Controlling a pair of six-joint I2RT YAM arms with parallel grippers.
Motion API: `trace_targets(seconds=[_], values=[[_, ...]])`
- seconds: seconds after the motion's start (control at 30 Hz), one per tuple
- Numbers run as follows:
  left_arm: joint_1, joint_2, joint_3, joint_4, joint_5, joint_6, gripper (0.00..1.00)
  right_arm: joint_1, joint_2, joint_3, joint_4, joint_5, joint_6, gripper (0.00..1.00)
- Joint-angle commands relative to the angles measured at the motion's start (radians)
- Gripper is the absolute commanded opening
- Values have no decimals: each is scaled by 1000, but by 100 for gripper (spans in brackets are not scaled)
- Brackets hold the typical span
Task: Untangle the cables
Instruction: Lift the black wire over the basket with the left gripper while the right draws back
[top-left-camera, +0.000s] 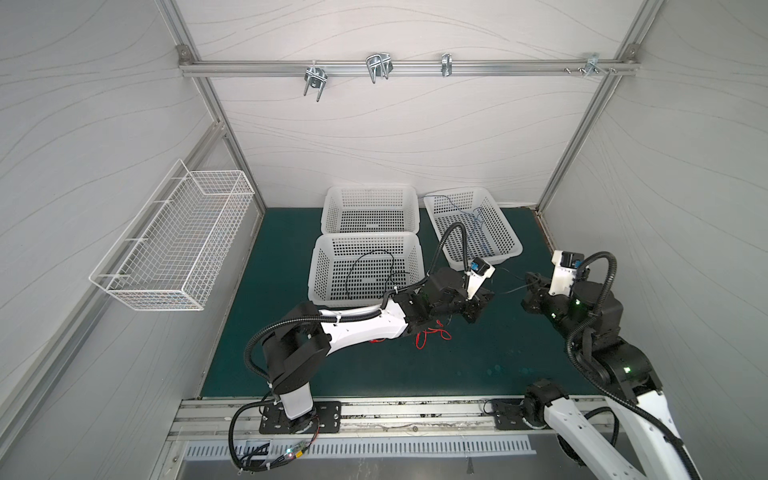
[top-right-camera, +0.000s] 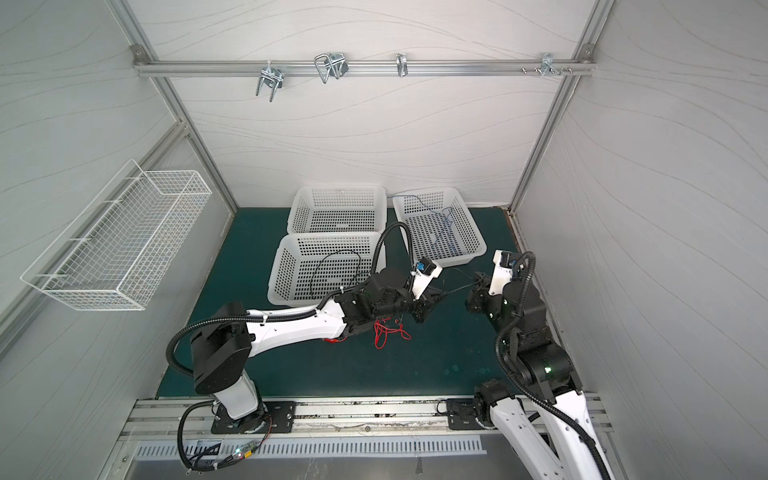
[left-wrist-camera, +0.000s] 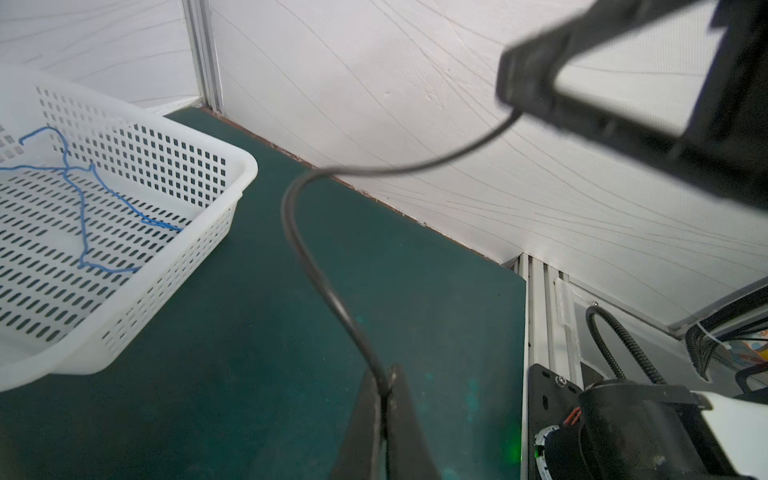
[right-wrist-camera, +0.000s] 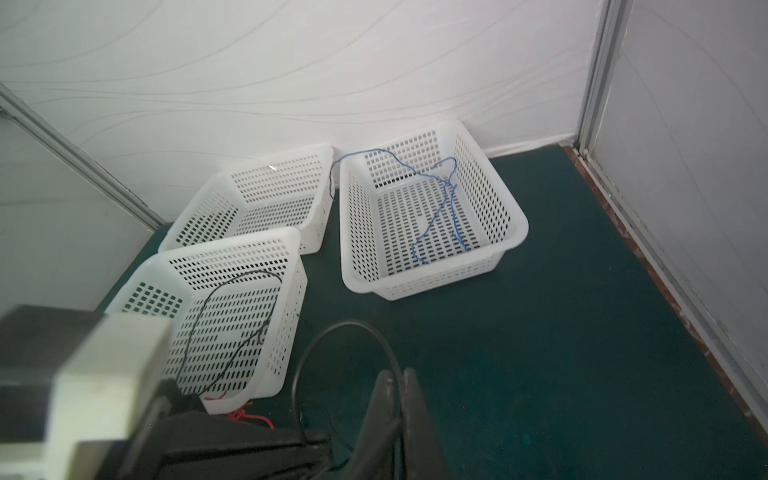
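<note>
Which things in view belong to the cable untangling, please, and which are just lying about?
Job: black cable pinched by the left gripper and right gripper; red cables on the mat; blue cable and second black cable in baskets.
Lying about: wire rack; metal hooks.

— What is that dark thing down low?
— The left end effector (left-wrist-camera: 385, 390). Its two fingers are pinched tight on a thin black cable (left-wrist-camera: 291, 224).
— Where does the cable go?
— It bends in a big curve over the green desk (left-wrist-camera: 249, 353) to the right end effector (left-wrist-camera: 523, 91), which looks blurry and grips it too.
— And the white thing?
— A basket (left-wrist-camera: 245, 166) full of little holes, sitting on the desk. A blue cable (left-wrist-camera: 83, 216) lies inside it.
</note>
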Motion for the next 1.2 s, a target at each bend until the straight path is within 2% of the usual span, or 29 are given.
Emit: trace_targets(seconds=[0.0,0.2,0.43,0.6,0.87,1.03,1.1,1.13,1.17], values=[[1,-31,79,5,-55,27,0,-3,-32,-36,-72,20,57,4],[30,-16,161,-40,-112,33,0,-2,-97,-99,-112,13,116,8],[75,-19,239,-122,-141,33,0,-2,-110,-144,-144,-14,135,21],[95,-43,267,-169,-206,60,0,-3,-115,-159,-151,-10,139,29],[126,-95,299,-203,-280,118,0,-3,-68,-154,-115,-49,144,51],[139,-135,315,-220,-330,172,0,-2,-39,-148,-90,-74,139,59],[149,-151,320,-233,-340,183,0,-2,-35,-152,-82,-76,140,68],[153,-160,321,-243,-351,193,0,-3,-33,-154,-82,-70,141,76],[156,-168,321,-249,-365,203,0,-3,-31,-154,-84,-62,145,79]])
